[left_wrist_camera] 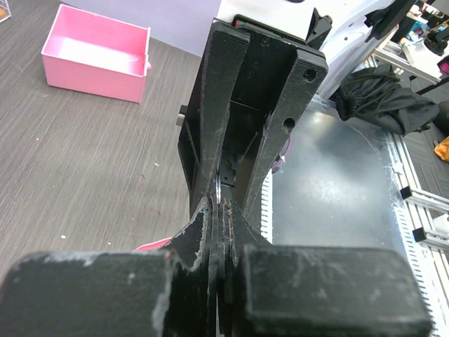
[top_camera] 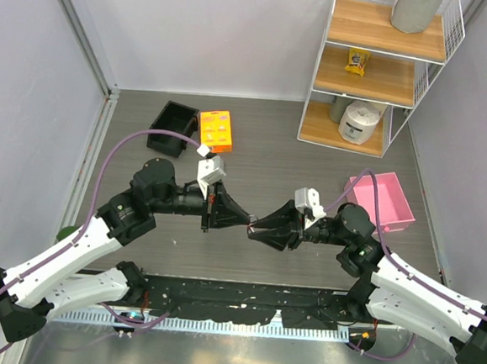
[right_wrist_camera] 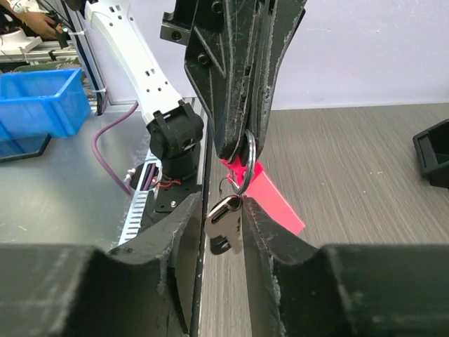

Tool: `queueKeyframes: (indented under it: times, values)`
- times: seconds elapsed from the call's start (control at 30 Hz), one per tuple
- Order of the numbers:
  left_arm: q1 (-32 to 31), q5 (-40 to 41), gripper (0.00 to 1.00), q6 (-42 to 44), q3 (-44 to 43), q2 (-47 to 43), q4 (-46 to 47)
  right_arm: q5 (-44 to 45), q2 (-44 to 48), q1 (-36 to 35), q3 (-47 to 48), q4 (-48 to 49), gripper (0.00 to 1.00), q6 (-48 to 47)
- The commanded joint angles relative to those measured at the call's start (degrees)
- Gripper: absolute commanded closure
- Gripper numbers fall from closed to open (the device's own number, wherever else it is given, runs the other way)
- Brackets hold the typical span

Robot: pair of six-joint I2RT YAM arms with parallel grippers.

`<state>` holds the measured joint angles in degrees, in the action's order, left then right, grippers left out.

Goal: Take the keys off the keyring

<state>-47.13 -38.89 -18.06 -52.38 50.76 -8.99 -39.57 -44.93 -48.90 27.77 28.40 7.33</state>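
Observation:
My two grippers meet tip to tip above the table's middle. My left gripper (top_camera: 242, 221) is shut on the keyring's metal ring (right_wrist_camera: 245, 151). Its jaws are pressed together in the left wrist view (left_wrist_camera: 223, 210). The keyring's pink-red strap (right_wrist_camera: 272, 199) hangs below the ring, and a bit of it shows in the left wrist view (left_wrist_camera: 151, 244). A small silvery key (right_wrist_camera: 226, 223) hangs from a smaller ring, and its dark end points down. My right gripper (top_camera: 257, 229) is closing its fingers on the key in the right wrist view (right_wrist_camera: 221, 208). In the top view the keys are hidden between the fingertips.
A pink tray (top_camera: 381, 201) sits at the right, also in the left wrist view (left_wrist_camera: 95, 60). An orange box (top_camera: 215, 130) and a black bin (top_camera: 172, 128) sit at the back left. A wire shelf (top_camera: 379, 66) stands at the back right.

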Motion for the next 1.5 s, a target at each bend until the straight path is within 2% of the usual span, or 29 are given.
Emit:
queueKeyframes:
  times: [0.0, 0.1, 0.2, 0.47, 0.67, 0.93, 1.17, 1.47]
  values:
    - [0.11, -1.27, 1.00, -1.01, -1.68, 0.13, 4.51, -0.07, 0.45, -0.40, 1.41, 2.80, 0.68, 0.14]
    - [0.11, -1.18, 1.00, -1.01, -1.06, 0.21, 5.04, 0.63, 1.24, -0.40, 1.15, 3.06, 0.87, 1.28]
    - [0.11, -0.75, 1.00, -0.92, -0.53, 0.30, 5.74, 1.16, 1.95, -0.40, 0.18, 3.76, 0.95, 2.07]
    - [0.11, 1.45, 1.00, -0.13, 1.05, -0.66, 6.44, 4.33, 5.55, -0.40, -2.45, 3.85, 0.95, 2.77]
    - [0.11, -0.04, 1.00, -0.13, 2.28, -1.89, 7.50, 8.02, 7.75, -0.40, -1.93, -0.28, 0.95, 1.63]
    - [0.11, -1.10, 1.00, -0.39, 2.37, -2.16, 7.24, 9.60, 7.14, -0.40, 0.18, -7.13, 0.95, -1.71]
    - [0.11, -1.88, 1.00, -0.92, 1.76, -2.34, 6.89, 10.30, 5.81, -0.40, 1.32, -9.07, 0.95, -1.97]
    - [0.11, -1.89, 1.00, 0.13, 2.02, -2.25, 2.93, 18.47, 9.42, -0.40, 1.67, -11.88, 0.95, -3.11]
